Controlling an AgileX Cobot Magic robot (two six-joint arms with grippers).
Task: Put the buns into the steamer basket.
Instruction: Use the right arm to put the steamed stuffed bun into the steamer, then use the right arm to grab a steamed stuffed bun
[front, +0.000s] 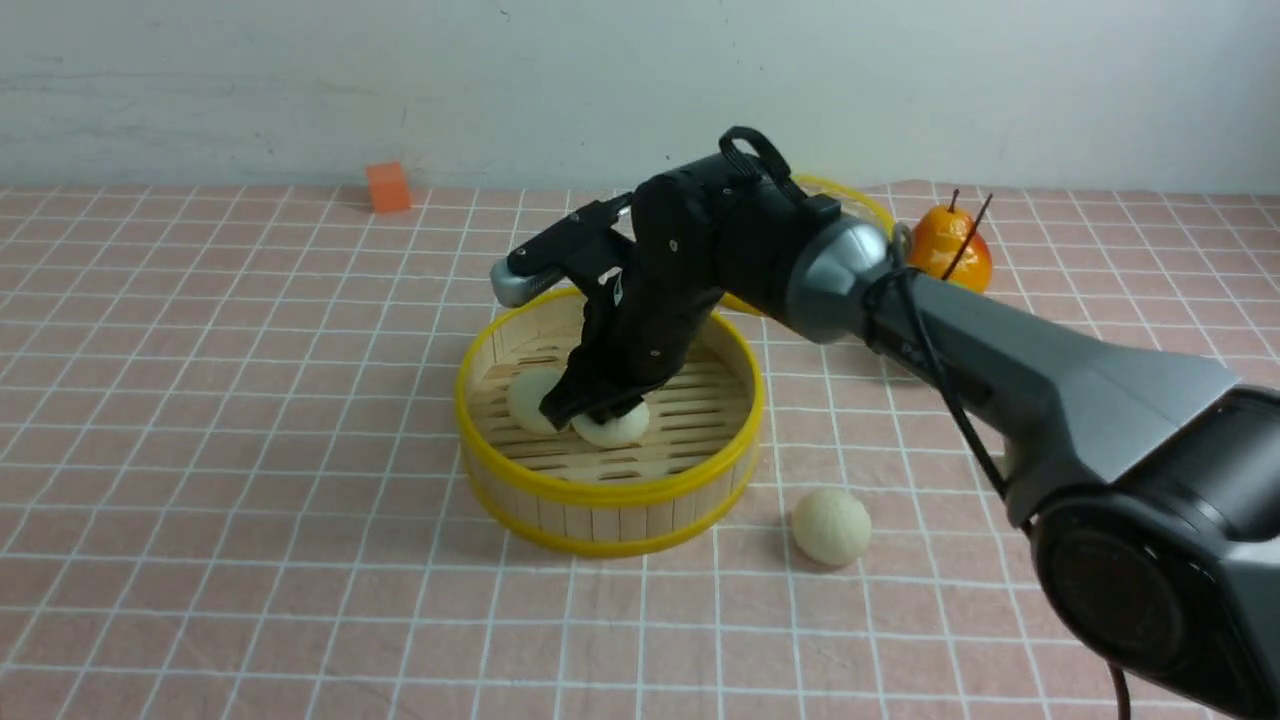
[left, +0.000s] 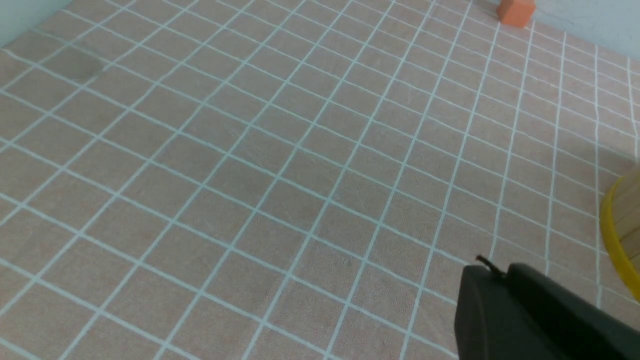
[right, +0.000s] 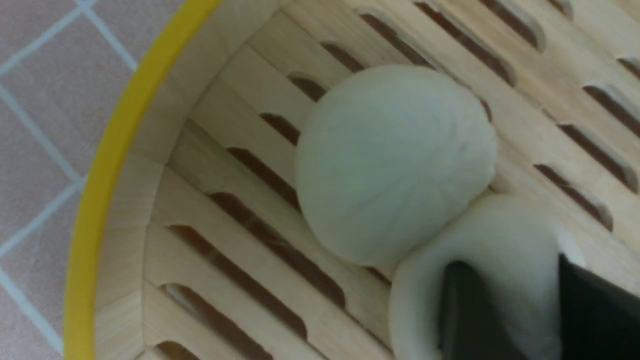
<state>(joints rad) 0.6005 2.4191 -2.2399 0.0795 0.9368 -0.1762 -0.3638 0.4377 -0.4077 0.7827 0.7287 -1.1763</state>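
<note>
Orange cube by the wall; orange fruit on checked cloth

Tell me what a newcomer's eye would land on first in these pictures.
First, the big dark right arm bent down into the yellow-rimmed steamer basket mid-table, its fingers astride one bun beside a second bun. Next, the lone third bun on the checked cloth, just outside the basket's front right.
</note>
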